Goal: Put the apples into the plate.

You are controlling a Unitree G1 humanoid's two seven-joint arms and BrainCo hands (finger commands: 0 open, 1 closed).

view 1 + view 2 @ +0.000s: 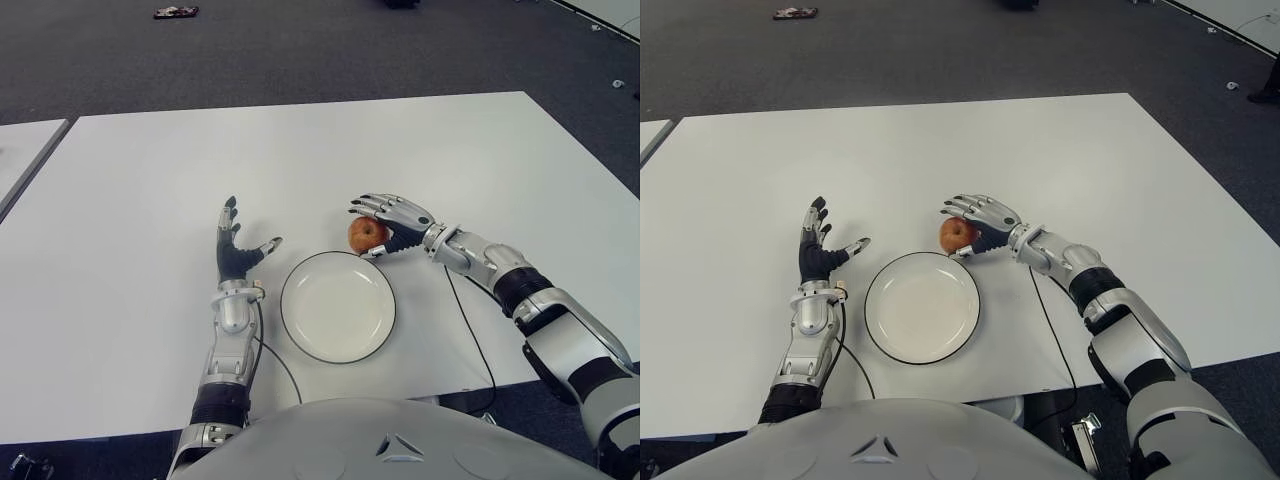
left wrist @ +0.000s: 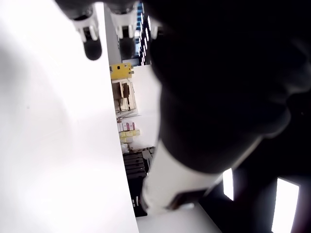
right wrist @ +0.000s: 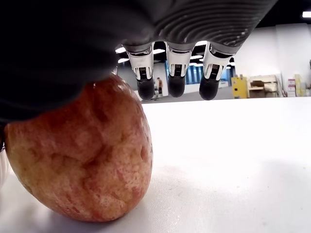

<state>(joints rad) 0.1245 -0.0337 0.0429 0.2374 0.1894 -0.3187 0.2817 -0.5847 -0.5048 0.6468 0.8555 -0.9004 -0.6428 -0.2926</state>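
Observation:
A red-yellow apple [image 1: 366, 234] sits on the white table [image 1: 150, 200], just beyond the far right rim of the empty white plate [image 1: 337, 305]. My right hand [image 1: 395, 222] arches over the apple from the right. In the right wrist view the apple [image 3: 82, 160] rests on the table against the palm, and the fingers [image 3: 176, 82] stretch out past it without closing round it. My left hand [image 1: 238, 250] shows left of the plate, fingers spread and pointing away, holding nothing.
A thin black cable [image 1: 470, 320] runs from the right forearm toward the table's near edge. A second table [image 1: 20, 150] adjoins on the left. A small dark object [image 1: 175, 12] lies on the carpet far behind.

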